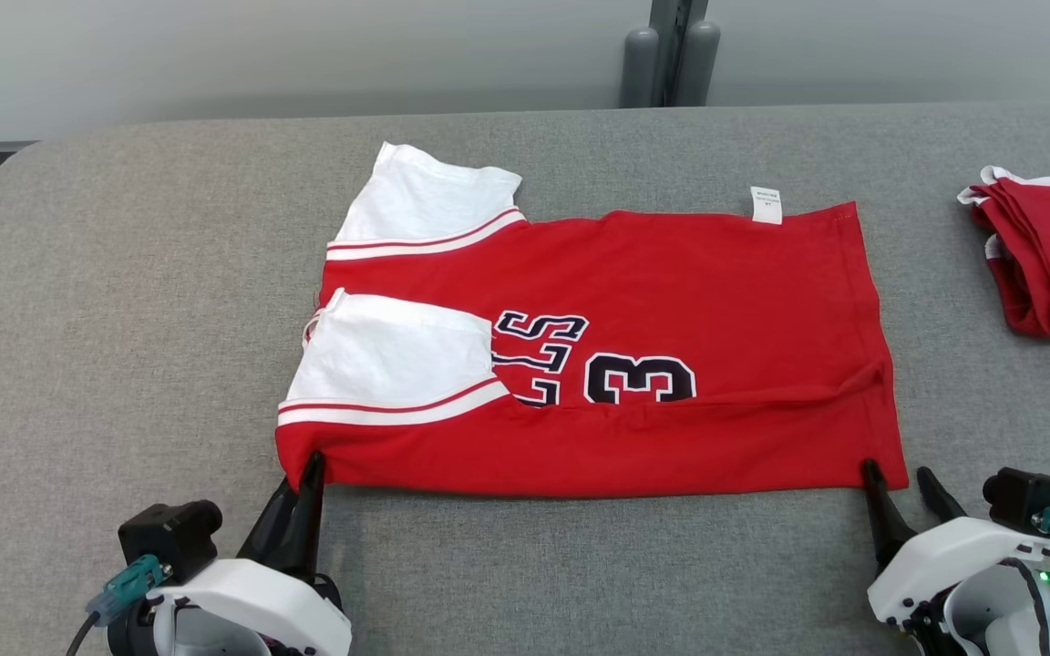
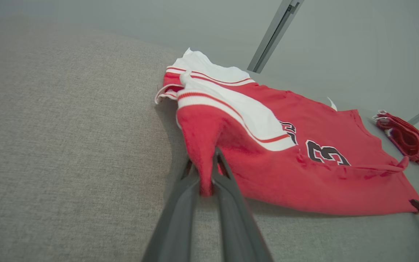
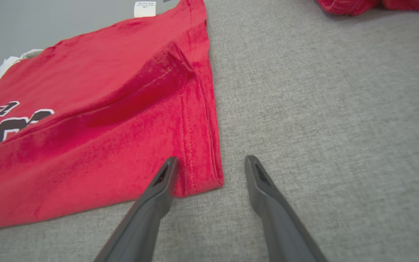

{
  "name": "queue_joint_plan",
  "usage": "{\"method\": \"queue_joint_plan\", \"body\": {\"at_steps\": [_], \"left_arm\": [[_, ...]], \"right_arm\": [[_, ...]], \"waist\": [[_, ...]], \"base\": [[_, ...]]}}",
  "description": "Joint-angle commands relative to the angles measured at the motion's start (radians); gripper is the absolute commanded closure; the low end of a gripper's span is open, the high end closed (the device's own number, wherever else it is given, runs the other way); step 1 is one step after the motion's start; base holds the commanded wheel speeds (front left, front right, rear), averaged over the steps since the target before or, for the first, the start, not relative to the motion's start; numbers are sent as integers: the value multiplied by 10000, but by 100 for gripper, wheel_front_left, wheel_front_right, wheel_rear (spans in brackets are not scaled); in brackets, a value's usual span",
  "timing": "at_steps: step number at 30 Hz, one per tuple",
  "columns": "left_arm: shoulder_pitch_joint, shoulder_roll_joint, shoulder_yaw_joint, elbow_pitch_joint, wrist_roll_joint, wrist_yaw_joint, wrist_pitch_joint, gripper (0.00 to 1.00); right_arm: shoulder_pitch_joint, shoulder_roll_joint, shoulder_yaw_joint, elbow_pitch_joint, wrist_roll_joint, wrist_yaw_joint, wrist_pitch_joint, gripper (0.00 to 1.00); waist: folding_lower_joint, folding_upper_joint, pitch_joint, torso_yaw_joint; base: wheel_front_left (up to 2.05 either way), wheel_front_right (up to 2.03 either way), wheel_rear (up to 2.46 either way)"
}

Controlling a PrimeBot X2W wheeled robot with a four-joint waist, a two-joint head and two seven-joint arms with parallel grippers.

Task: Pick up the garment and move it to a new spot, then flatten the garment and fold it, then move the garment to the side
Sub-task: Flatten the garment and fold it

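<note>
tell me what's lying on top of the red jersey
A white sleeve lies folded onto the red jersey, and a folded-over red strip lies along its near edge. They cover part of the dark lettering; the hidden part cannot be read.

numeral 3 (image 1: 639, 379) on red jersey (image 1: 689, 273), letter S (image 1: 543, 325) beside it

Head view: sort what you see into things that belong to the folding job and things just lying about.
Job:
red jersey
left pincer, shut on its near left corner
right pincer, open at its near right corner

Lying about:
pile of red garments at the far right
grey posts behind the table
</note>
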Motion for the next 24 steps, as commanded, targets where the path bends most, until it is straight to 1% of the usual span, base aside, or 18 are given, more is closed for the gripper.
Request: {"method": "queue_joint_plan", "body": {"at_steps": [1, 2, 3, 4, 5, 6, 7, 8, 11, 15, 18, 22, 23, 24], "left_arm": [[122, 15, -5, -112, 37, 31, -1, 100], [133, 16, -25, -162, 38, 35, 14, 100], [149, 20, -40, -203, 40, 54, 12, 100], [177, 23, -51, -236, 39, 68, 31, 100], [209, 29, -70, -251, 37, 76, 41, 100], [230, 36, -82, -276, 35, 74, 43, 100], [250, 43, -92, -298, 32, 83, 50, 100], [277, 52, -101, -322, 26, 91, 60, 100], [331, 96, -89, -418, 9, 106, 15, 100], [542, 179, -3, -637, -53, 138, -54, 100], [786, 221, 61, -953, -100, 205, -63, 100], [1452, 243, 57, -1476, -176, 308, 77, 100], [1452, 243, 57, -1476, -176, 308, 77, 100], [1634, 256, 49, -1614, -168, 343, 117, 100]], "right_arm": [[-110, -17, 92, 273, 195, 19, -9, 12], [-191, -10, 161, 464, 283, 19, -2, 28], [-266, -6, 247, 651, 349, 19, 17, 50], [-340, -3, 328, 834, 422, 19, 45, 56], [-401, 2, 389, 988, 518, 19, 63, 67], [-453, 0, 424, 1134, 561, 19, 47, 82], [-505, 0, 455, 1238, 622, 17, -9, 87], [-562, -6, 477, 1298, 677, 17, -75, 100], [-606, -16, 434, 1211, 892, 12, -261, 100], [-293, -50, 197, 543, 1219, 12, -193, 100], [200, -113, 26, -331, 1334, 11, 112, 100], [1073, -163, -122, -1819, 1463, 11, 736, 100], [1073, -163, -122, -1819, 1463, 11, 736, 100], [1313, -161, -151, -2180, 1456, 11, 879, 100]], "waist": [[0, 0, -30, 35], [0, 0, -50, 50], [0, 0, -72, 61], [0, 0, -94, 70], [0, 0, -117, 77], [0, 0, -141, 84], [0, 0, -168, 89], [0, 0, -193, 87], [0, 0, -266, 74], [0, 0, -367, 23], [0, 0, -420, -57], [0, 0, -399, -171], [0, 0, -399, -171], [0, 0, -382, -195]], "base": [[0, 0, 0], [0, 0, 0], [0, 0, 0], [0, 0, 0], [0, 0, 0], [0, 0, 0], [0, 0, 0], [0, 0, 0], [0, 0, 0], [0, 0, 0], [0, 0, 0], [0, 0, 0], [0, 0, 0], [0, 0, 0]]}}
